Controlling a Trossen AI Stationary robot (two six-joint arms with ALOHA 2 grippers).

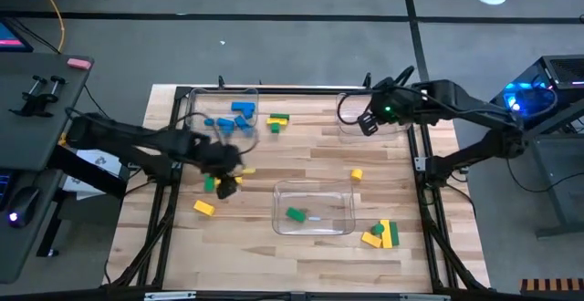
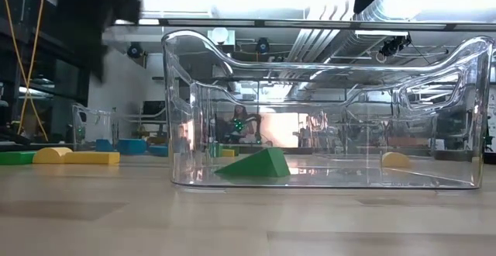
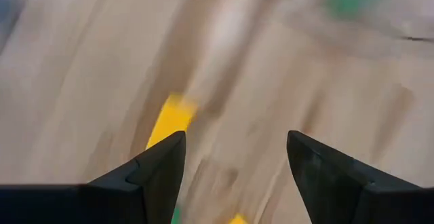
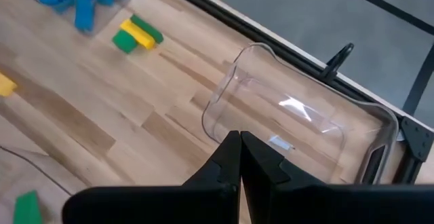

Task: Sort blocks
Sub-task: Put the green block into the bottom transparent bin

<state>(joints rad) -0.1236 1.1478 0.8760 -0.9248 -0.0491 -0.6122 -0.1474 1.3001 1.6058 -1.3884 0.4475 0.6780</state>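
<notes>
While left hand (image 1: 228, 166) hovered over counter's (image 1: 301, 146) left-centre cluster, fingers stood spread, nothing held. Yellow bar (image 3: 169, 119) lay just ahead, long axis running away from wrist camera. Right hand (image 4: 239, 166), fingers pressed together, waited above far-right tray (image 4: 298, 115). One green block (image 1: 295, 214) sat in near tray (image 1: 315, 228); blue blocks (image 1: 237, 117) grouped in far-left tray.

Three clear trays (image 1: 315, 208) on the table (image 1: 301, 155); roughly four blue blocks (image 1: 239, 117), six green blocks (image 1: 295, 214), six yellow blocks (image 1: 203, 208)
</notes>
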